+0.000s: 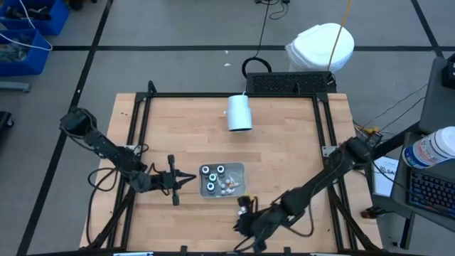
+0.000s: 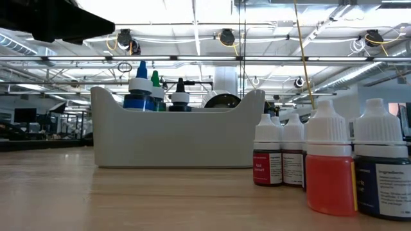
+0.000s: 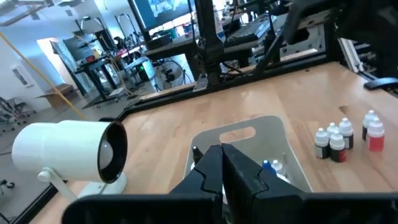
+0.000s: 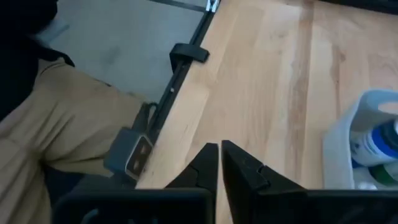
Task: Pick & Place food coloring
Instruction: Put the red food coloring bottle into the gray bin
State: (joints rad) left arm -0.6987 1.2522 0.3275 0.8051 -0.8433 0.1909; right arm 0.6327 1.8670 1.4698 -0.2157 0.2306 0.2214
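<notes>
The food coloring is a set of tiny bottles. Some stand in a shallow white tray (image 1: 238,171), three of them with teal rims (image 1: 206,171). In the low view their blue, green and black tops (image 2: 154,90) rise above the tray wall (image 2: 176,138). Several white-capped bottles (image 3: 336,140) (image 2: 331,163) stand loose on the table by the tray's near right corner. My left gripper (image 1: 186,179) (image 3: 221,155) is shut, level, just left of the tray. My right gripper (image 1: 242,217) (image 4: 219,155) is shut, hovering near the table's near edge, below the tray (image 4: 348,143).
A large white cylinder lamp stands toward the far edge. A dark frame rail with a clamp (image 4: 180,59) runs along the table's edge. Tan cloth (image 4: 62,130) shows beyond that edge. Bare wood lies left and right of the tray.
</notes>
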